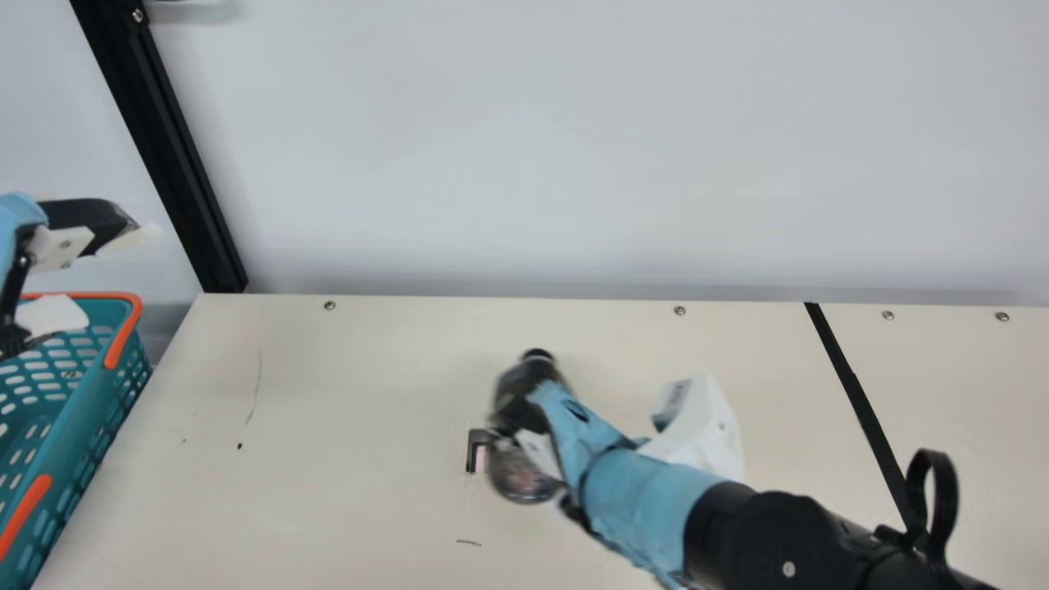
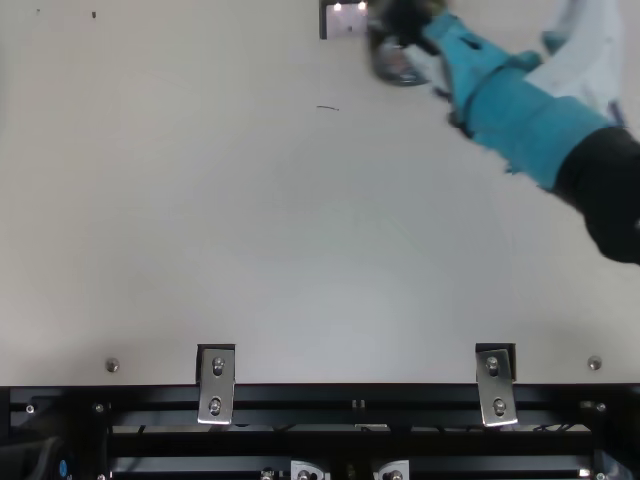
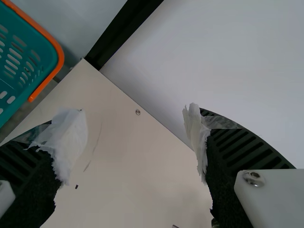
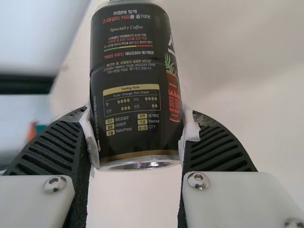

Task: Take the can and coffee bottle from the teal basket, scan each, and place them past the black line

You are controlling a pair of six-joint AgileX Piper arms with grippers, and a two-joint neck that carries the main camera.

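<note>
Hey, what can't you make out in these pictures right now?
- Top of the dark container: cut off by the right wrist view's upper edge, blurred in the main view.
- Small black-framed plate: main view, partly behind the container.
- Teal basket's far-left part: beyond the main view's left edge.
- Black line's near end: main view, behind the right arm.

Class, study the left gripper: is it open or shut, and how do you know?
The left gripper is open: its two ribbed fingers stand wide apart, with nothing held between them.
</note>
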